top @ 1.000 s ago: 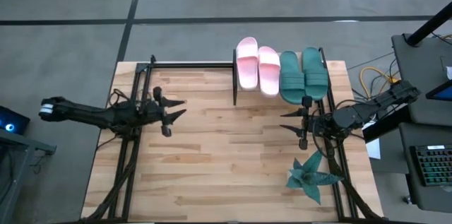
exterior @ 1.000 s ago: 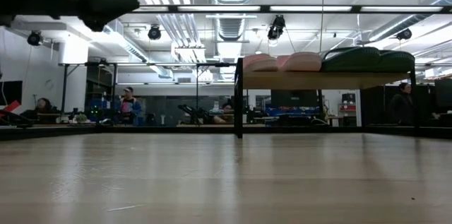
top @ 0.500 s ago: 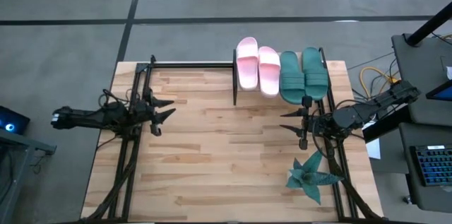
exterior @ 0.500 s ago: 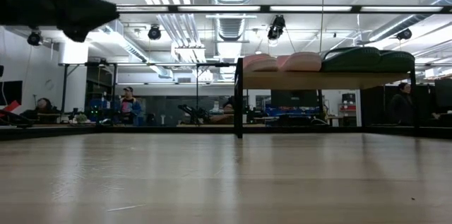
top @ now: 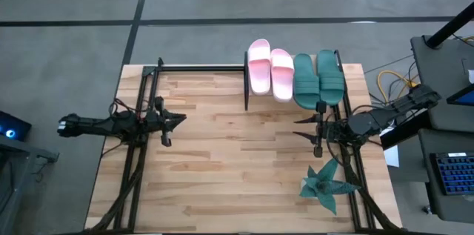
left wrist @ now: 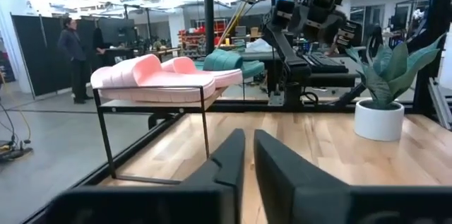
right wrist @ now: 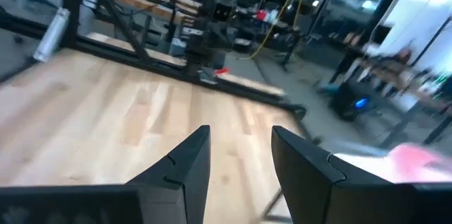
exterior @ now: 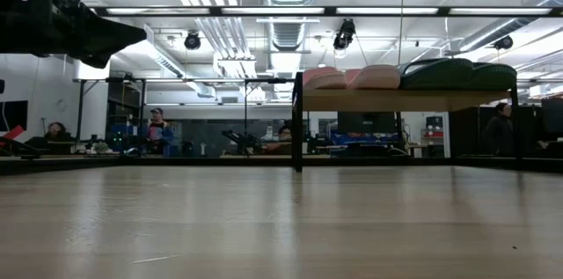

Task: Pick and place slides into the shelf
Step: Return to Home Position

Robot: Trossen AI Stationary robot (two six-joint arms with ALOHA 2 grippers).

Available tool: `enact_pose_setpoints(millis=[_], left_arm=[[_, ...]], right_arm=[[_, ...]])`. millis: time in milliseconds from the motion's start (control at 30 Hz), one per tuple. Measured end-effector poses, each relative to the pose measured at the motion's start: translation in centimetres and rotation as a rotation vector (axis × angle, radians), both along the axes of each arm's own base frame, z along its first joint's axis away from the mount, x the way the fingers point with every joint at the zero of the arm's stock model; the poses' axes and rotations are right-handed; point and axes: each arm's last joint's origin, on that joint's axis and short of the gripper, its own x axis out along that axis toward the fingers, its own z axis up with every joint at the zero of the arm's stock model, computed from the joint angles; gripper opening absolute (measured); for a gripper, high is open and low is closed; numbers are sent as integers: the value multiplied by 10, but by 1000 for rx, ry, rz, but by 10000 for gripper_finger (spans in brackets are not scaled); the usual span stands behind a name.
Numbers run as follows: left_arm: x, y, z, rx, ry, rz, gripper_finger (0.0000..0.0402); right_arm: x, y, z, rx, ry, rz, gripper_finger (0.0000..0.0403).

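All the slides lie side by side on the shelf [exterior: 396, 100] at the table's far right. The pink pair [top: 269, 68] lies left of the dark green pair [top: 318, 78]. Both pairs rest sole down on the shelf's light-wood board, which stands on black posts. In the left wrist view the pink pair [left wrist: 159, 75] shows on the board, with the green pair [left wrist: 229, 59] behind it. My left gripper [top: 181, 118] hangs level over the table's left side, shut and holding nothing. My right gripper [top: 298, 127] waits open at the right, in front of the shelf, pointing left.
A teal spiky plant [top: 324, 187] in a white pot [left wrist: 378, 119] stands near the table's front right corner. Black frame rails [top: 141, 101] run along the table's left and right sides. Bare wood tabletop [top: 237, 161] lies between the two arms. People show in the room behind.
My left gripper has drawn back toward the table's left edge and sunk lower, staying level. Its fingers, spread apart a second ago, have shut on nothing. The slides have not moved.
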Motion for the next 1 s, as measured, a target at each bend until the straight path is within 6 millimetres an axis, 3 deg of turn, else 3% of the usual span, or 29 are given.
enact_pose_setpoints(millis=[67, 300, 567, 733, 867, 1000], left_arm=[[0, 0, 0, 1, -1, 0, 8], [0, 1, 0, 0, 3, 39, 26], [3, 1, -5, 4, 52, 48, 27], [5, 1, -8, 4, 90, 67, 27], [7, 1, -10, 5, 111, 72, 27], [8, 1, -11, 7, 124, 72, 27]], right_arm=[[1, 1, -4, 77, 9, 25, 141], [4, 5, -5, 177, 4, 81, 129], [-18, -4, -10, 153, 6, 145, 18], [-23, -5, -29, 162, -166, 255, 9], [-19, -12, -49, 151, -207, 204, 8], [-15, -22, -50, 136, -230, 138, 8]])
